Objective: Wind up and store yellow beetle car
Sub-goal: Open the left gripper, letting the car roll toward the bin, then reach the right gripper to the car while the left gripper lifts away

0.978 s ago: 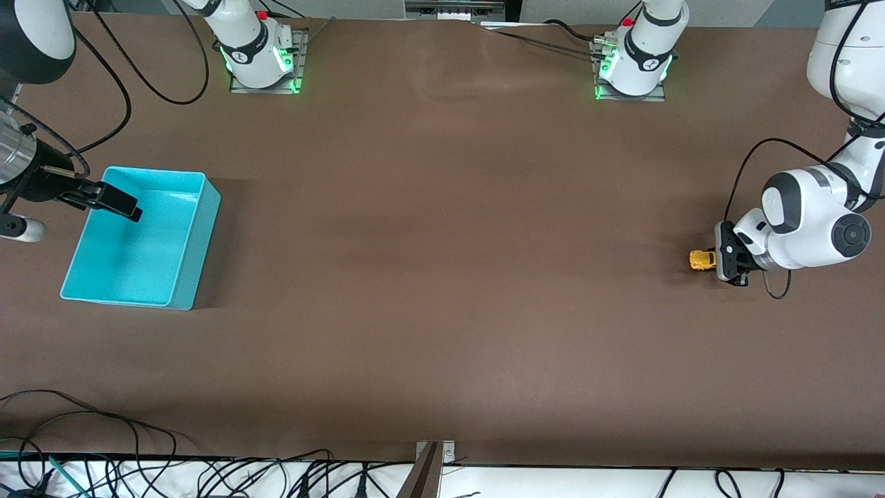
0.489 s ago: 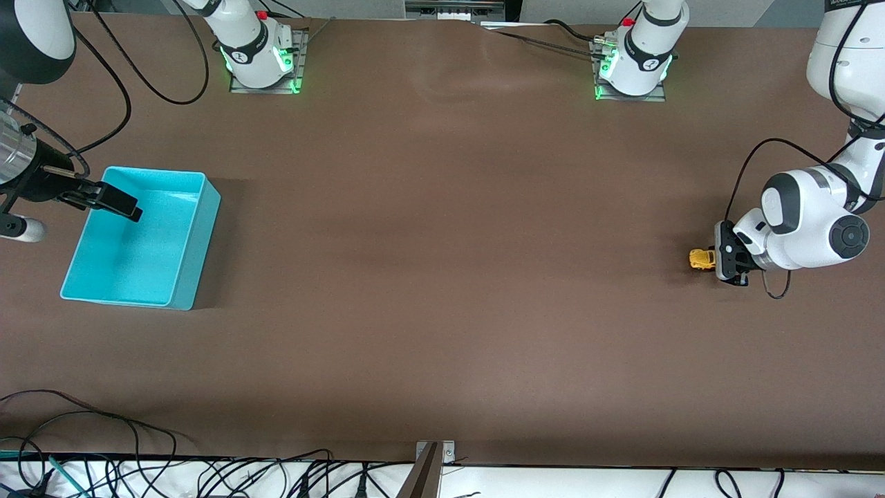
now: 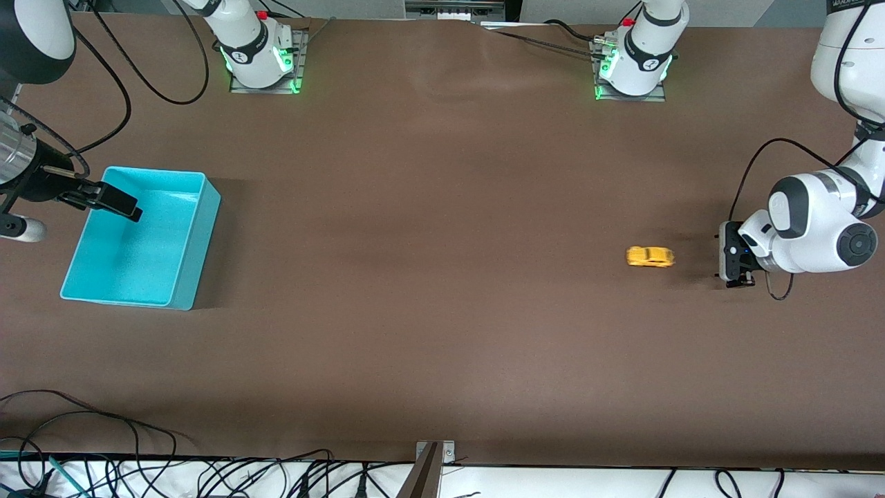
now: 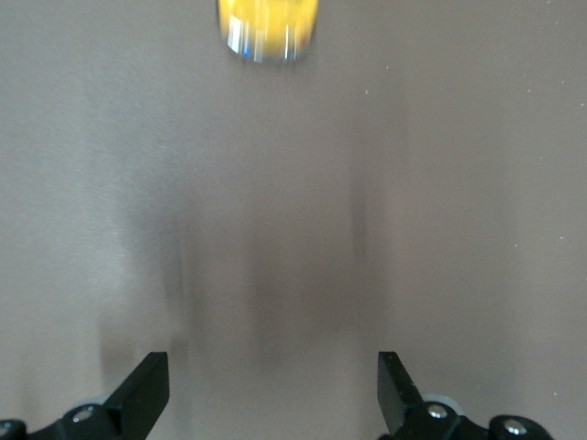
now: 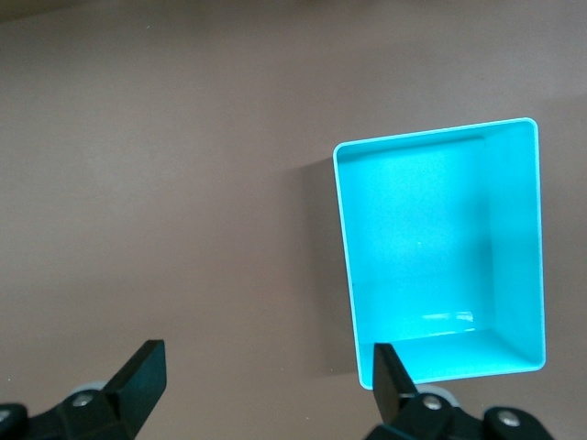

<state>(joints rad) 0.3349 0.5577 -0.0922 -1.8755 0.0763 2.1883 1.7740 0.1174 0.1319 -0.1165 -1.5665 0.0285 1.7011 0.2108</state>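
Note:
The yellow beetle car (image 3: pixel 650 256) stands free on the brown table near the left arm's end, and it shows blurred in the left wrist view (image 4: pixel 267 27). My left gripper (image 3: pixel 722 254) is low over the table beside the car, a short gap away. It is open, with bare table between its fingers (image 4: pixel 273 396). My right gripper (image 3: pixel 116 201) hangs open over the edge of the turquoise bin (image 3: pixel 202 238) at the right arm's end. Nothing is between its fingertips (image 5: pixel 266 385). The bin (image 5: pixel 345 247) holds nothing.
Both arm bases stand along the table edge farthest from the front camera. Cables (image 3: pixel 104 443) lie along the nearest edge. A wide stretch of bare brown table lies between the car and the bin.
My left gripper has opened and let the car go. The car has rolled away from it toward the right arm's end. The left arm has drawn back slightly. The right arm has not moved.

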